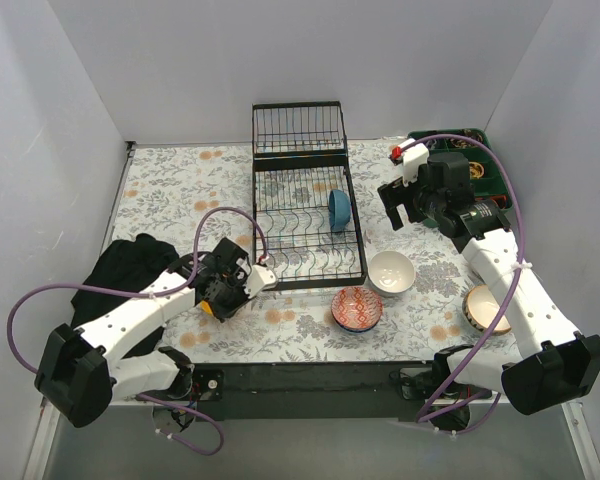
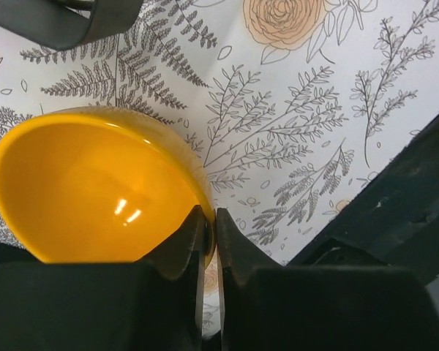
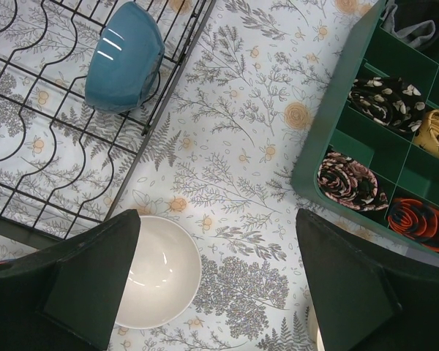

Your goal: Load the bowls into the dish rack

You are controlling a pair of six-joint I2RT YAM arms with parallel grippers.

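Left gripper (image 2: 211,219) clamped on rim of yellow bowl (image 2: 88,190), just left of dish rack (image 1: 300,215) near corner. Right gripper (image 3: 219,256) jaws wide apart, nothing held, right of rack. Blue bowl (image 1: 339,209) in rack, right side. White bowl (image 1: 391,272) and red-patterned bowl (image 1: 358,309) on table near rack.

Dish rack (image 1: 320,283): thin black wire, smooth coated finish, faint sheen.
Blue bowl (image 3: 124,57) in the dish rack: glazed ceramic, glossy, streak highlights.
White bowl (image 3: 161,274) just off the rack's corner: same gloss, smooth.
Yellow bowl (image 2: 88,190) left of the rack: very glossy glaze, bright reflections inside.
Left pincer (image 2: 211,223): matt black plastic.
Desk (image 3: 234,146): smooth, matt covering with printed flowers.
Green tray (image 3: 329,139) right of the rack: smooth plastic, holding rolled cloths (image 3: 347,183).
Black cloth (image 1: 130,265) left of the rack: soft, matt, crumpled.
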